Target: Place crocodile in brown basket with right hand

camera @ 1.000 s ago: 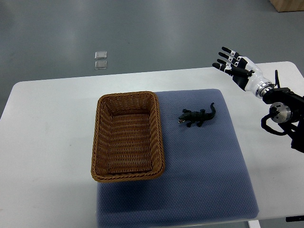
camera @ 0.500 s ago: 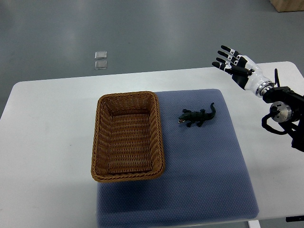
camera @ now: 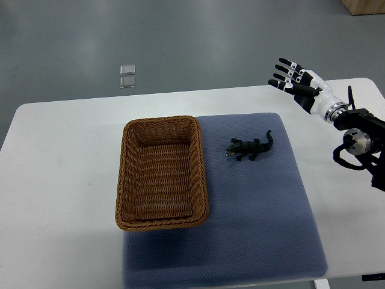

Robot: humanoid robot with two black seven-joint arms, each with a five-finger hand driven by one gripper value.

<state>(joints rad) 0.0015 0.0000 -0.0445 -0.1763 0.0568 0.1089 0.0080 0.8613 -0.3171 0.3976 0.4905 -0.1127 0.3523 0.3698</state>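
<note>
Counter (camera: 60, 180): white, rounded corners, carrying the items below.

Mat (camera: 258, 229): blue-grey, textured, flat on counter, running from near edge to just past the toy.

Basket (camera: 123, 180): brown wicker, rectangular, upright, nothing inside. Set on mat's left margin, left side overhanging onto bare counter.

Crocodile (camera: 251, 147): dark green toy, lying on mat just beside basket's far right corner, apart from it. Head toward basket, tail angled right and away. Untouched, not yet in basket.

Right hand (camera: 301, 86): black and white, entering from right edge, at counter's far edge, well apart from crocodile. Fingers (camera: 283, 77) straight and spread, holding nothing, pointing left and away.

Left hand: not in view.

Floor (camera: 192, 42): grey, beyond counter. Two small clear squares (camera: 127, 76) lying on it; corner of a wooden box (camera: 364, 6) at far right.

Step in hand, as judged: approach, ahead of any grasp; no part of the placing done.

Next move, as judged: bringing hand leftward and nearer, then down over crocodile's trunk; closing fingers across the body rather than tail or legs; lifting clear of mat, carrying the short way left over basket rim, releasing inside. Care called for: reaching mat level with fingertips on a small, low-lying toy without nudging it aside.
</note>
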